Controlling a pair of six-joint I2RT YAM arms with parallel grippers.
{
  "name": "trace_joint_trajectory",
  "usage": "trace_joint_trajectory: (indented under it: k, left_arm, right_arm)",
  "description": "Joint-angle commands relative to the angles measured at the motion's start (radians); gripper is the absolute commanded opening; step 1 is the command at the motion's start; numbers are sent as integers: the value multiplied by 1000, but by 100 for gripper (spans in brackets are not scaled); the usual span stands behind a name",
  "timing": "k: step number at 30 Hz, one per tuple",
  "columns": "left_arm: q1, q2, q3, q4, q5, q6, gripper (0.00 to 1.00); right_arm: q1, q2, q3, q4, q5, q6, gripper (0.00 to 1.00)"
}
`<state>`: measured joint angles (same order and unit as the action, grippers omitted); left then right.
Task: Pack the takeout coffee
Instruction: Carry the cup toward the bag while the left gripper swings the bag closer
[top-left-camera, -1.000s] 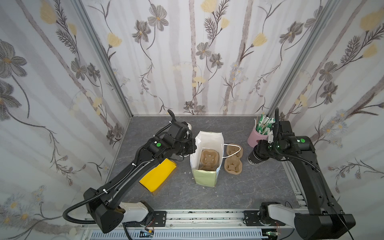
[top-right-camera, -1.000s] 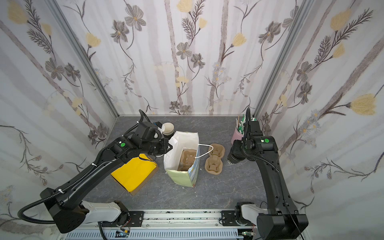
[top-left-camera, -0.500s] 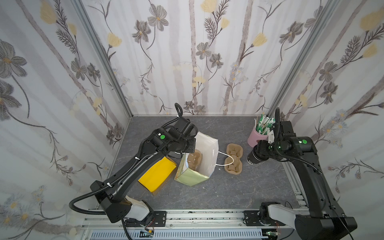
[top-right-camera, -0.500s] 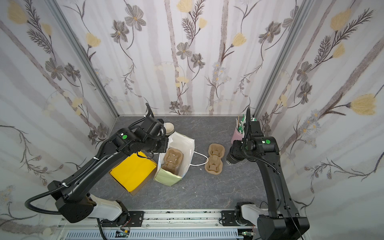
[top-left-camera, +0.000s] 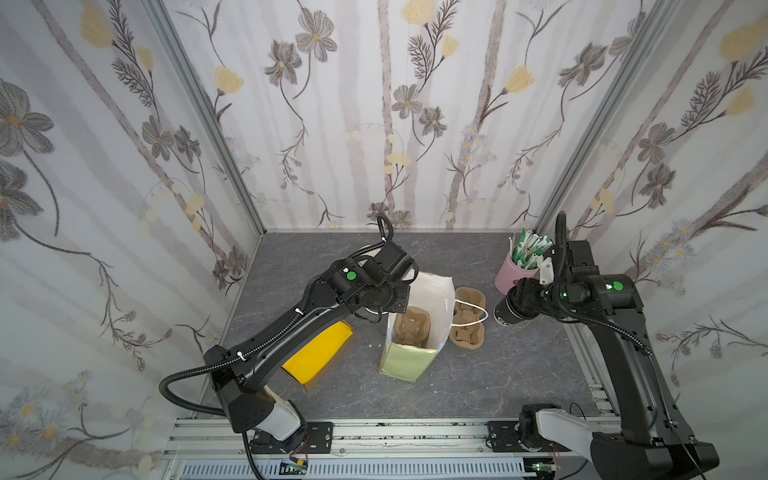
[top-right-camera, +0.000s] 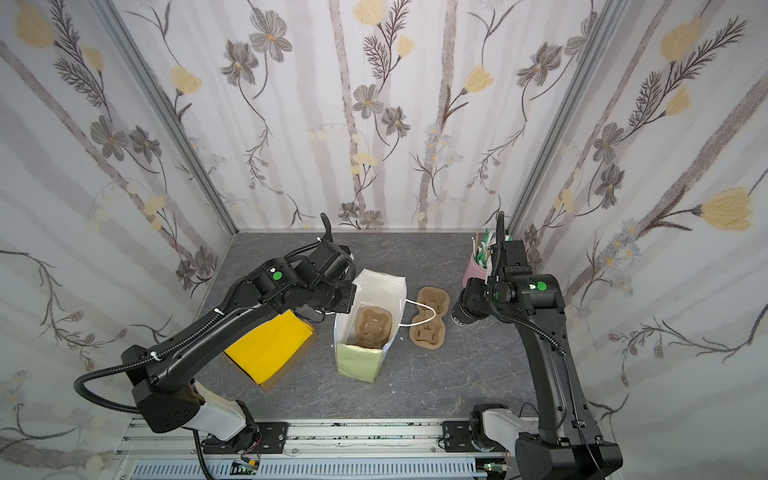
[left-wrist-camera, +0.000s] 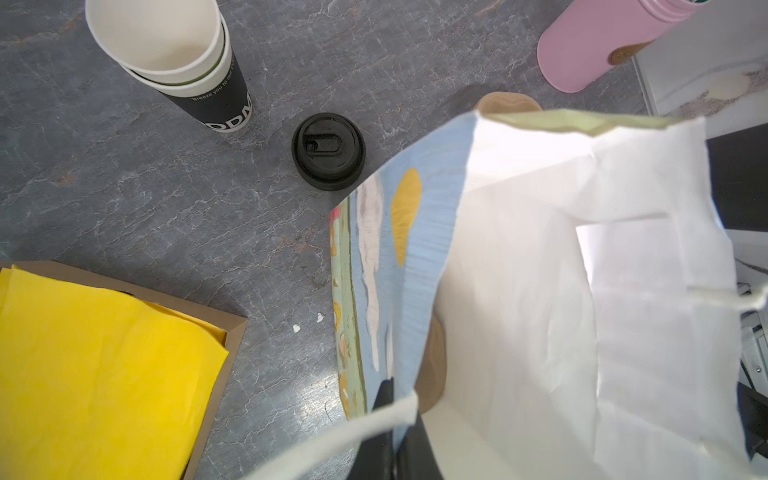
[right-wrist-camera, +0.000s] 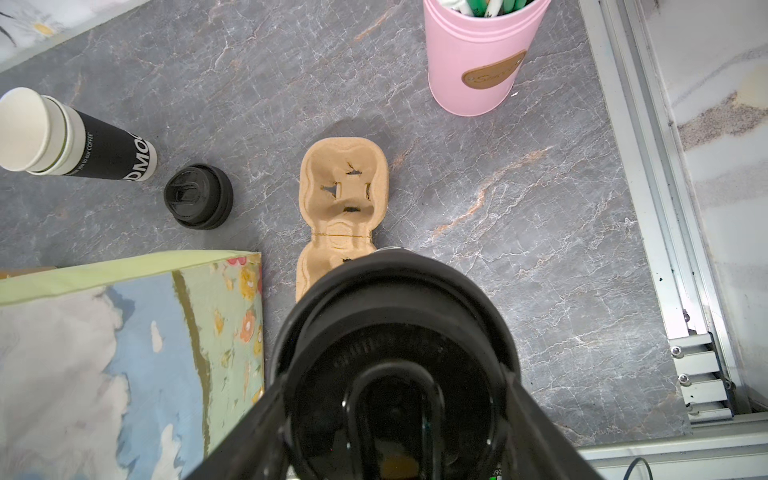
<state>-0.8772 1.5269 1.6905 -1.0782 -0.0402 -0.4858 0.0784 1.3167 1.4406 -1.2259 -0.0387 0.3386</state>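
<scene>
- In both top views the right gripper (top-left-camera: 518, 306) holds the takeout coffee cup (top-left-camera: 504, 319), which is black with white lettering. Its jaws are spread wide and pressed against the cup's sides.
- The left gripper (top-right-camera: 344, 300) pinches the rim of the open paper bag (top-right-camera: 357, 361), its jaws pressed together on the paper.
- There are two pulp cup carriers. One carrier in the bag (top-left-camera: 412, 328) sits below the left jaws, and one carrier on the table (top-left-camera: 467, 328) lies between the bag and the right jaws.
- Left wrist view: the fingers (left-wrist-camera: 388, 432) clamp the bag's wall. Beyond their tips are one loose lid (left-wrist-camera: 328, 151), one stack of lidless cups (left-wrist-camera: 178, 54) showing three rims, one pink canister (left-wrist-camera: 598, 45) and one tray of yellow napkins (left-wrist-camera: 95, 365).
- Right wrist view: the black domed sip lid (right-wrist-camera: 395, 332) sits on the cup and fills the gap between the jaws. The table carrier lies just beyond their tips.
</scene>
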Motion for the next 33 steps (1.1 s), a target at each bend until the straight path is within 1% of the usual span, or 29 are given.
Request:
trace_joint_trajectory:
  k: [1,8,12,17,21,23,25,28,33]
  left_arm:
    - [-3,-8,13,-3,-31,-30,0]
    - [-9,-32,22,-12,-86,-2,0]
    - [-12,-22,61,-59,-139,46,0]
    - [-28,51,156,-194,-245,118,0]
    - [-47,103,236,-253,-293,150,0]
    - [-76,148,290,-303,-340,168,0]
    - [-106,169,312,-310,-372,192,0]
    - [-141,216,357,-310,-383,195,0]
    - [-198,314,439,-307,-337,170,0]
  right_arm:
    - [4,5,29,-7,-20,10,67]
    - [19,10,41,-12,-41,23,67]
    - [20,5,19,-4,-39,24,67]
    - [23,4,-4,4,-44,22,67]
    - [23,0,-27,15,-44,20,67]
    - [23,-2,-36,20,-46,20,67]
    - [23,-5,-44,25,-49,22,67]
    - [23,-7,-49,27,-46,23,67]
    - [24,-9,-45,29,-45,30,67]
